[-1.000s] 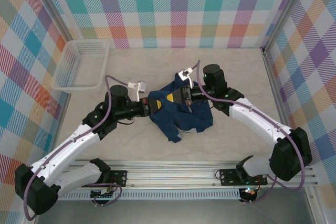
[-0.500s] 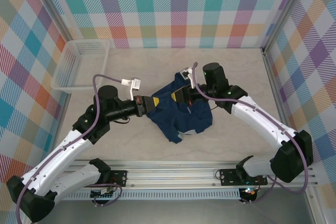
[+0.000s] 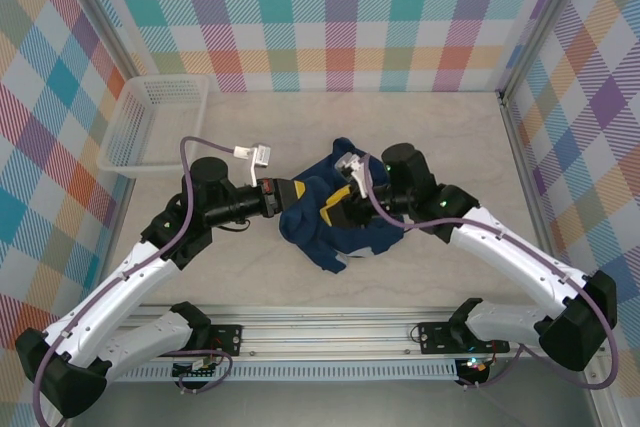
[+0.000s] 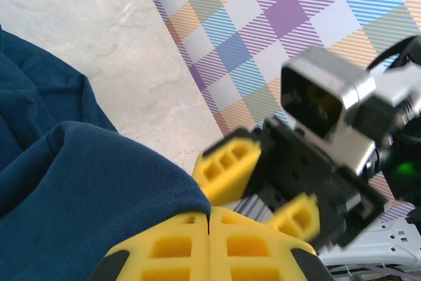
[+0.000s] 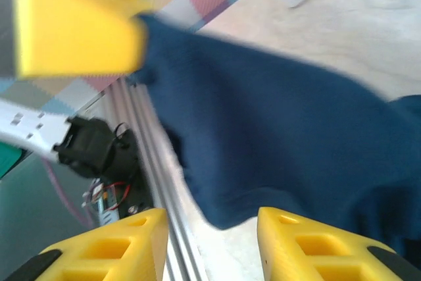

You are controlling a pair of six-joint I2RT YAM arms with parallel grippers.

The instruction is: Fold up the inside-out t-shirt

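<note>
The inside-out t-shirt (image 3: 345, 235) lies bunched mid-table. The left gripper (image 3: 293, 196), fingers together, pinches its 9 o'clock edge. The right gripper (image 3: 336, 203) hangs over its middle, fingers apart.

A robot lab's test cell: pastel plaid-printed wall panels (image 3: 330, 7) box in a pale marbled tabletop (image 3: 440, 127) beyond and beside the left claw (image 3: 293, 193) and right claw (image 3: 336, 201); behind them, a slotted aluminium rail (image 3: 330, 332) carries bolted black arm mounts (image 3: 210, 332).
</note>
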